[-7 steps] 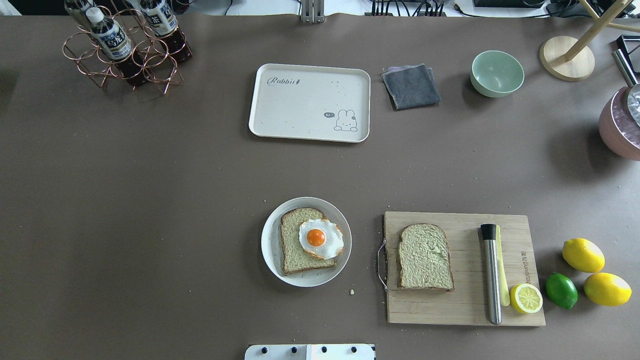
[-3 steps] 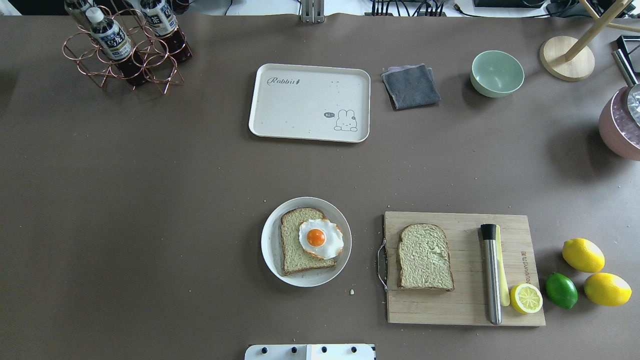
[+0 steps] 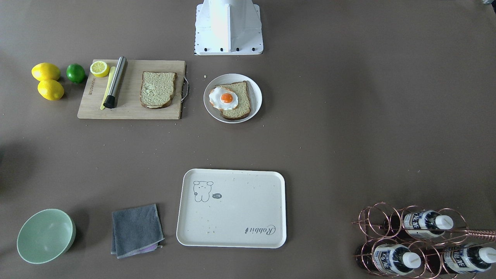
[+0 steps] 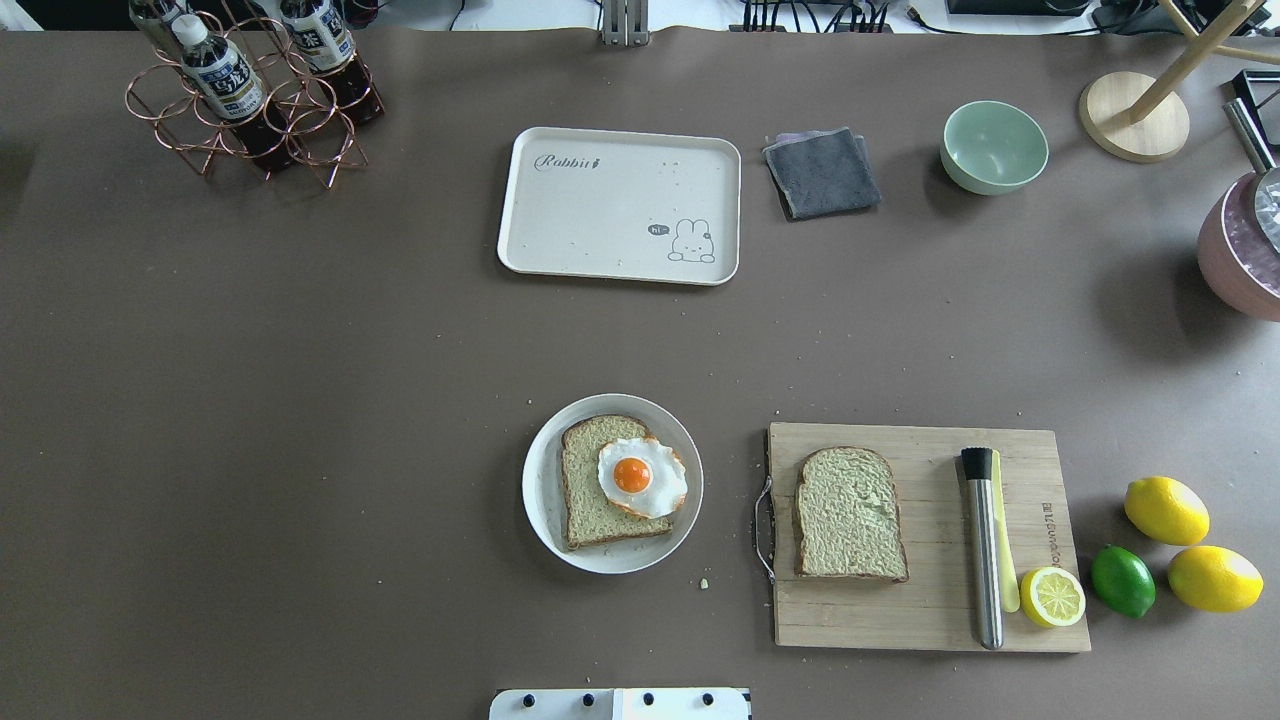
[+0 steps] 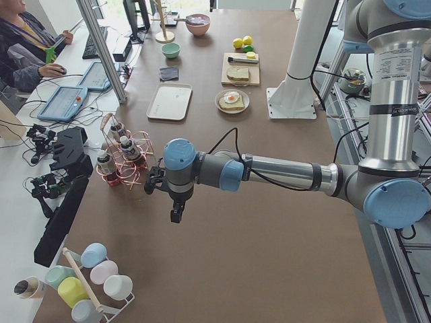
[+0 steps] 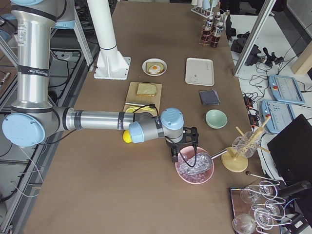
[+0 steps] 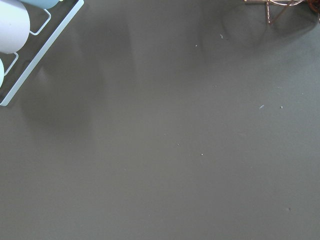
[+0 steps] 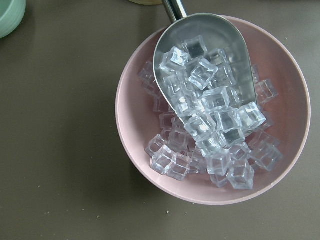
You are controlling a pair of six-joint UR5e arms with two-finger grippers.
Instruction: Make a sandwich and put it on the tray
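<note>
1. We judge the sandwich half built. One bread slice point(image 4: 585, 512) lies on the round white plate point(image 4: 538, 490) with the fried egg point(image 4: 640, 476) on top of it, overhanging its right side. The second slice point(image 4: 850, 515) lies flat on the wooden cutting board point(image 4: 930, 612), just to the right of the plate.
2. The tray point(image 4: 600, 215) sits well apart from the plate, on the far side of the table point(image 4: 300, 400), with nothing on it but crumbs.
3. Neither arm is near the food. The left end effector point(image 5: 176, 217) hangs over bare table beyond the bottle rack point(image 4: 190, 150). The right end effector point(image 6: 182, 155) hangs over the pink bowl point(image 8: 121, 110) of ice cubes. Only the side views show them, so we cannot tell how far open either one is, but both have hold of nothing.
4. The next move, as we read it, calls for the right arm to come to the board, take the second slice by its crust and lay it squarely over the egg. After that the sandwich goes to the tray.
5. Our count:
   - two bread slices, one egg, one plate, one tray and one board;
   - two whole lemons point(image 4: 1166, 510), one lemon half point(image 4: 1052, 597) and one lime point(image 4: 1122, 580);
   - one green bowl point(image 4: 950, 165), one grey cloth point(image 4: 822, 172) and three bottles point(image 4: 218, 75).
</note>
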